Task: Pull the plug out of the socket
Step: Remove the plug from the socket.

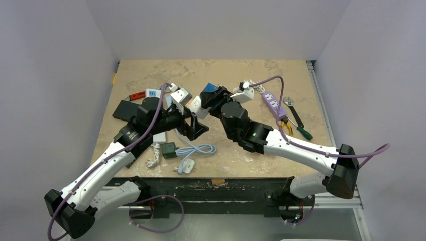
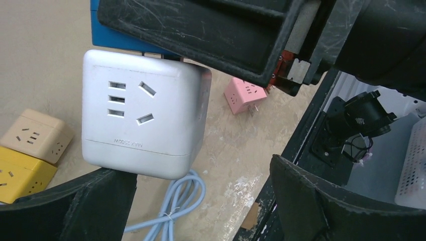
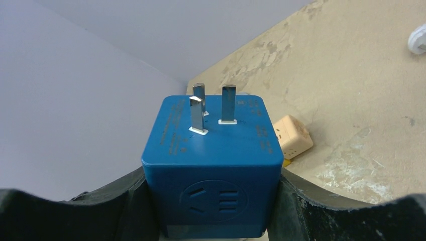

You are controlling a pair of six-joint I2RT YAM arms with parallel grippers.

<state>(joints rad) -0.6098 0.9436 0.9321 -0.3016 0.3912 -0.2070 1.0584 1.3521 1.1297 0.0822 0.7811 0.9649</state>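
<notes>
My right gripper is shut on a blue cube plug, whose three metal prongs point up; it also shows in the top view. A white cube socket hangs against the blue cube's other side, with a thin gap where pins show. In the top view the white cube sits just left of my right gripper. My left gripper is open wide under the white cube, which touches only the left finger; the right finger stands clear. The left gripper also shows in the top view.
A beige cube, a yellow cube and a pink cube lie on the table. A coiled light-blue cable and a white plug lie near the front. A purple power strip and a green-handled tool lie at the right.
</notes>
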